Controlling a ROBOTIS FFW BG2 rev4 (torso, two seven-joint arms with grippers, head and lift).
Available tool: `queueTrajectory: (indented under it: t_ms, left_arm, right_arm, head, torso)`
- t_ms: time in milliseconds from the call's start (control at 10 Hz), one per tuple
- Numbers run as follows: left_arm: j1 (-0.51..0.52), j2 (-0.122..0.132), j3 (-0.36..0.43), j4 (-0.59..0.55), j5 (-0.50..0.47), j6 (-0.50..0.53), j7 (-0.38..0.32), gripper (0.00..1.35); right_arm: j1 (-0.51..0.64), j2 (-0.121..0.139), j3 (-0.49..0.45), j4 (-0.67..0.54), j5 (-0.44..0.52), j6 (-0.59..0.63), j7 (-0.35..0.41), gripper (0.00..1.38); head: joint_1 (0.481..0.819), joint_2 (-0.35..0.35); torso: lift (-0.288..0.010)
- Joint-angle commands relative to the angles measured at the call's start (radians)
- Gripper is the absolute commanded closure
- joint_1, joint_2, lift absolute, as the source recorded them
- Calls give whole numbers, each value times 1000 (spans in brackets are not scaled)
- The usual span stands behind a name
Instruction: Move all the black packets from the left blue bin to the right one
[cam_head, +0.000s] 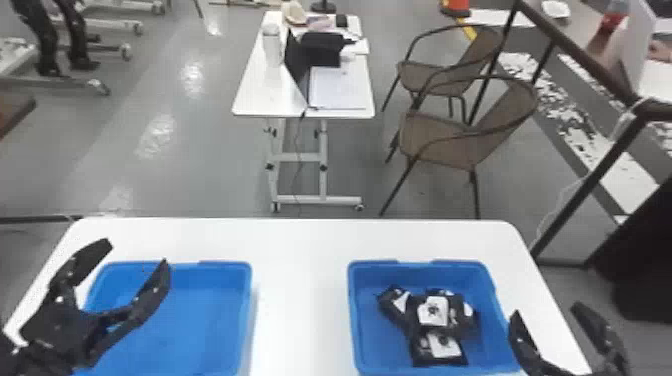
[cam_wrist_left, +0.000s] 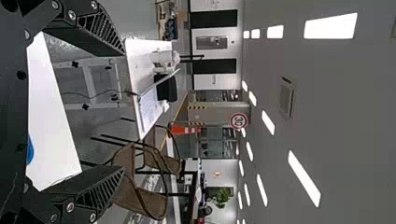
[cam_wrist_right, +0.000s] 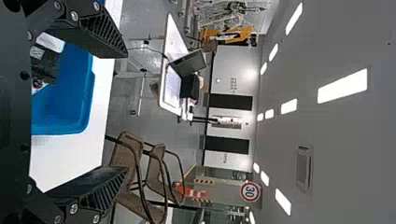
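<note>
My left gripper (cam_head: 137, 252) stands open over the left blue bin (cam_head: 215, 310), whose visible floor is bare. Several black packets (cam_head: 434, 315) with white labels lie heaped in the right blue bin (cam_head: 370, 345). At that bin's right side, my right gripper (cam_head: 545, 309) is open with nothing between its fingers. In the left wrist view the left gripper (cam_wrist_left: 123, 112) has its fingers wide apart. The right wrist view has the right gripper (cam_wrist_right: 127, 112) equally spread, with packets (cam_wrist_right: 44, 67) in the right bin (cam_wrist_right: 74, 102) behind it.
Both bins stand on a white table (cam_head: 300, 280), with a bare strip of tabletop between them. Beyond its far edge are a smaller white table (cam_head: 250, 100) holding a laptop and other items, and brown chairs (cam_head: 445, 135). A dark metal frame (cam_head: 590, 175) rises at the right.
</note>
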Motion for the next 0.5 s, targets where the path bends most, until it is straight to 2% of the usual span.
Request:
queueTrajectory:
  t_ms: [0, 200, 400]
  left_arm:
    - [55, -28, 5, 0, -19, -34, 0, 177]
    - [92, -26, 2, 0, -10, -57, 1, 177]
    - [85, -22, -2, 0, -2, -43, 1, 177]
  right_arm:
    - [58, 1, -2, -5, 7, -44, -2, 171]
    - [101, 1, -3, -6, 12, -73, -19, 171]
    - [81, 1, -5, -12, 12, -73, -21, 170]
  head:
    - [695, -89]
    - [695, -101]
    - [695, -111]
  torso:
    - [0]
    - [0]
    - [0]
